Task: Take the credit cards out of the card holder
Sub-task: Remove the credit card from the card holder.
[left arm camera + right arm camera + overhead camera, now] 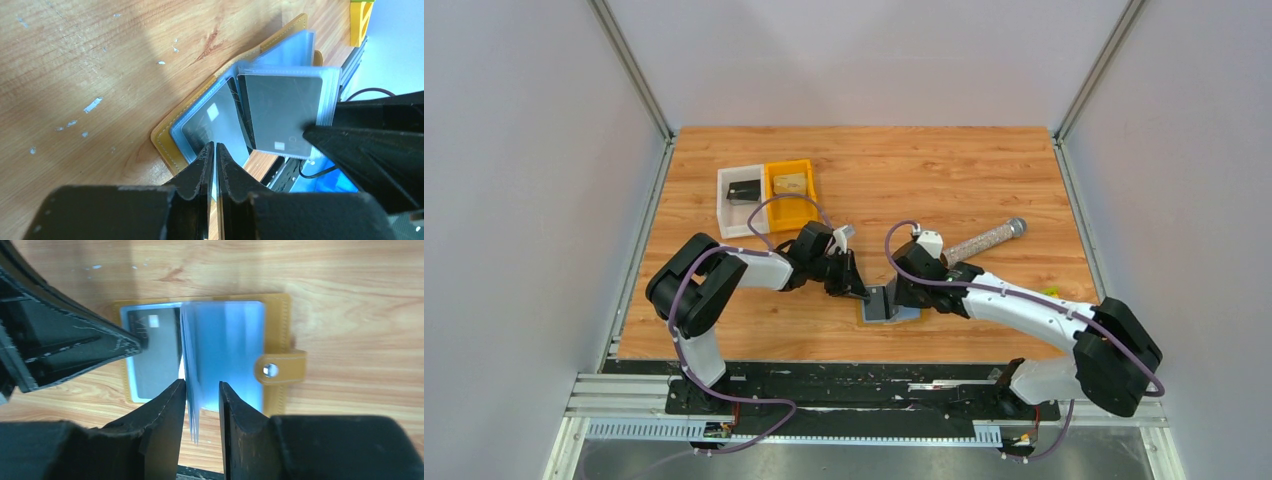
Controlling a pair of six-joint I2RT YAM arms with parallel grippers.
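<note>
The card holder (894, 314) lies open near the table's front edge, tan outside (277, 325) with light-blue panels (165, 140). A grey card (152, 360) sits in its left panel (210, 120). A stack of clear sleeves (192, 365) stands up from the spine, and the front one holds another grey card (280, 110). My left gripper (861, 292) is shut to a thin slit, its tips (215, 146) resting on the left panel over the card. My right gripper (902, 295) is open (202, 385) and straddles the standing sleeves, which lean on its left finger.
A white bin (742, 197) with a dark item and an orange bin (790, 190) stand at the back left. A clear tube with a grey cap (986, 238) lies right of centre. A small yellow-green piece (1051, 291) lies at the right. The front table edge is just below the holder.
</note>
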